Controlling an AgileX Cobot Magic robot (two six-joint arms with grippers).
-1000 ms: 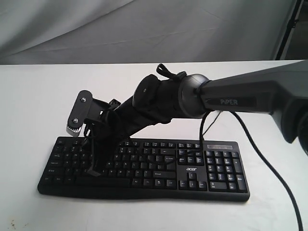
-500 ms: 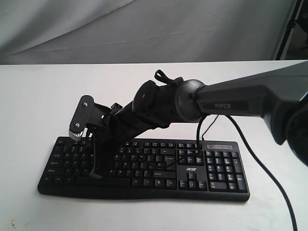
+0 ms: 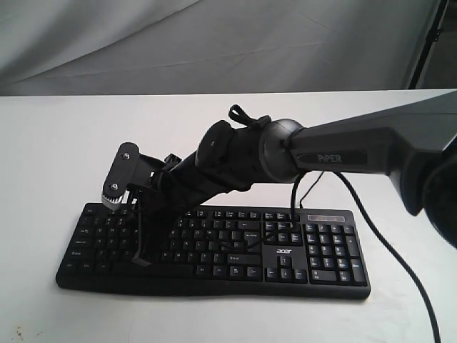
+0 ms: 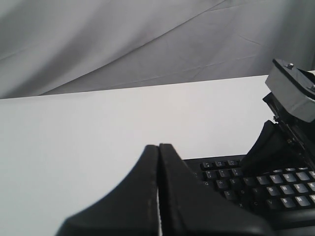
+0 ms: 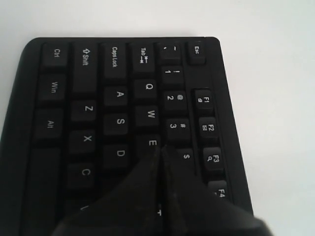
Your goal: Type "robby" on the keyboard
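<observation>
The black keyboard with white legends and an acer logo lies on the white table. My right arm reaches across from the right, and its gripper points down onto the left part of the letter keys. In the right wrist view, the right gripper is shut, its tip resting just past the E key and covering the key beside it on the keyboard. My left gripper is shut and empty, held over bare table beside the keyboard's corner. It does not show in the exterior view.
A thin black cable hangs from the right arm across the table to the right front. Grey cloth hangs behind the table. The right arm's grey wrist camera housing shows close by in the left wrist view.
The right arm dropped a little, bringing its shut fingertips down onto the keys. Over the last half second it has barely moved.
</observation>
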